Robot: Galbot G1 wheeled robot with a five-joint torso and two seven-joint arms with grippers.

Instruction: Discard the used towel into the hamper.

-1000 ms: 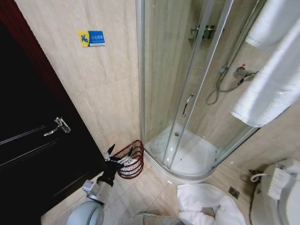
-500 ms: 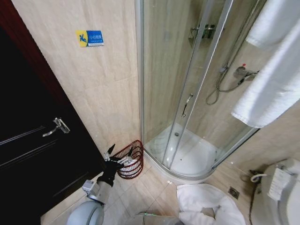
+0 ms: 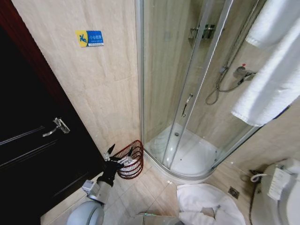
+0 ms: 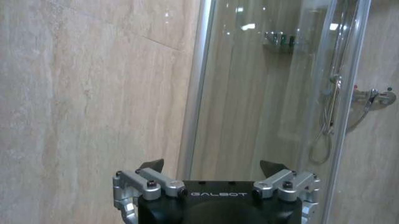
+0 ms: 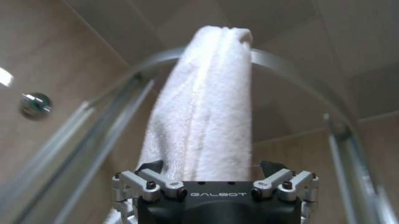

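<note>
The hamper [image 3: 136, 171], a dark red-brown slatted basket, stands on the floor tiles between the wall and the shower cabin. My left gripper [image 3: 120, 152] hovers open just in front of its rim; in the left wrist view the left gripper [image 4: 212, 165] faces the wall and shower glass with nothing between its fingers. A white towel [image 5: 206, 102] hangs over the shower's curved top rail. My right gripper [image 5: 212, 165] is open just below it, fingertips apart on either side of the towel's hanging end. White towels [image 3: 274, 79] hang at the upper right in the head view.
A crumpled white cloth [image 3: 201, 202] lies on the floor before the shower tray [image 3: 187, 157]. A dark door [image 3: 33, 154] with a lever handle is at the left. A toilet [image 3: 281, 197] sits at the lower right. The shower glass [image 3: 187, 70] rises ahead.
</note>
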